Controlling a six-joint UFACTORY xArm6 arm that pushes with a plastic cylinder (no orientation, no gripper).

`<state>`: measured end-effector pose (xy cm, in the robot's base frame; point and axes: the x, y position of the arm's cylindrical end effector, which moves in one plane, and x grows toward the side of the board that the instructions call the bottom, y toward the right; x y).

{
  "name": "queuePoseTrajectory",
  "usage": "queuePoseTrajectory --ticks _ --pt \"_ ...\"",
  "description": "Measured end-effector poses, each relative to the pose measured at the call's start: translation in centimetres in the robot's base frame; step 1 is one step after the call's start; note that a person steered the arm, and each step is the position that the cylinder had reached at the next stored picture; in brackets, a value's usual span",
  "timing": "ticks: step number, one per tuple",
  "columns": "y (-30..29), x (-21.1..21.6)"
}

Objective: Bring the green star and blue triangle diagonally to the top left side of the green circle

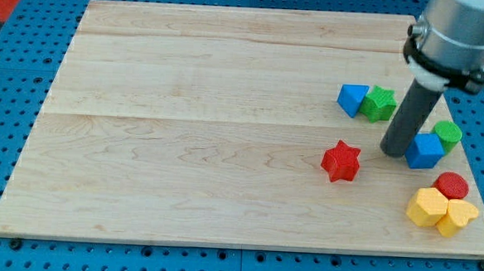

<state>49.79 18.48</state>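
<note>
Spanning view: wooden board [227, 110]. No claw fitted; my tip [395, 151] is set just left of blue cube [424, 151], beside green circle [448, 133]. Blue triangle [353, 99] and green star [380, 103] are seen touching, upper left of tip. Red star [340, 161] is seen lower left.

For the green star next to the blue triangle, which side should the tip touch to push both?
Probably the green star's right face, coming from the view's right: the blue triangle touches its left side, so both would slide together. My tip now stands below the star, beside the blue cube.
</note>
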Motion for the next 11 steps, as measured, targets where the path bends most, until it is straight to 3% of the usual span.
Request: queuePoseTrajectory --ticks 1,2,4,8,10,11 --pt "-4.5 0.4" --pt "-6.9 -4.1" --pt "-6.1 -9.2" --pt "3.1 -9.3" --pt "1.9 -9.0" --pt "-2.5 -7.0"
